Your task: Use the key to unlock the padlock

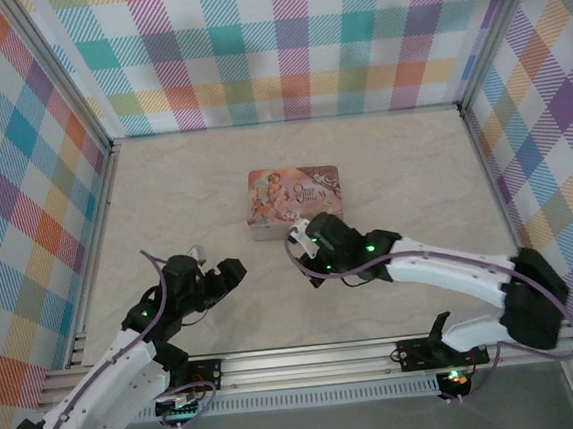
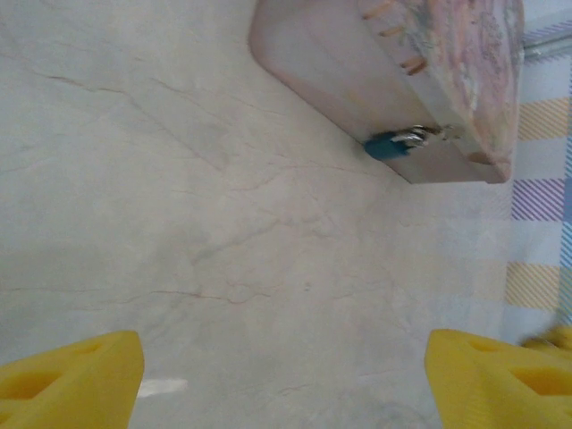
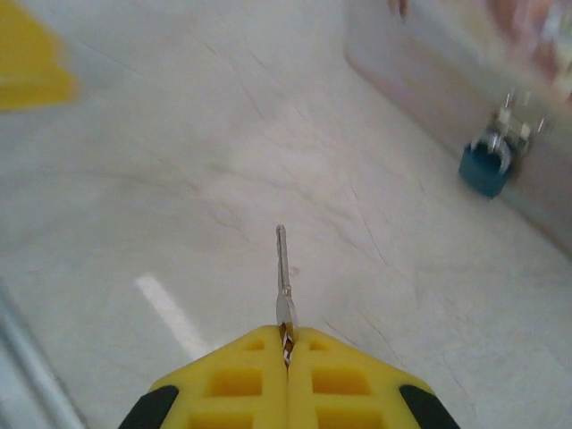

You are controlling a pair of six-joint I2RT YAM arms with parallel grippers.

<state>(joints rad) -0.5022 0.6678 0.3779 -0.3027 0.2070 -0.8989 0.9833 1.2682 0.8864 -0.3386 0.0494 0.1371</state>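
Observation:
The padlock [image 3: 487, 165] is tiny, with a blue-teal body and a silvery shackle. It hangs on the clasp at the front side of the pink illustrated tin [image 1: 295, 199]. My right gripper [image 3: 287, 335] is shut on the key [image 3: 282, 268], whose thin silvery blade sticks forward above the table, left of and short of the padlock. In the top view the right gripper [image 1: 304, 241] sits just before the tin's front edge. My left gripper [image 2: 284, 384] is open with nothing between its yellow fingers [image 2: 71, 380]. It looks across bare table at the padlock [image 2: 389, 146] and tin [image 2: 357, 63].
The marble-patterned table top [image 1: 414, 183] is enclosed by plaid walls on three sides. An aluminium rail [image 1: 309, 358] runs along the near edge by the arm bases. The left gripper [image 1: 222, 275] rests left of the right one, with a gap between them.

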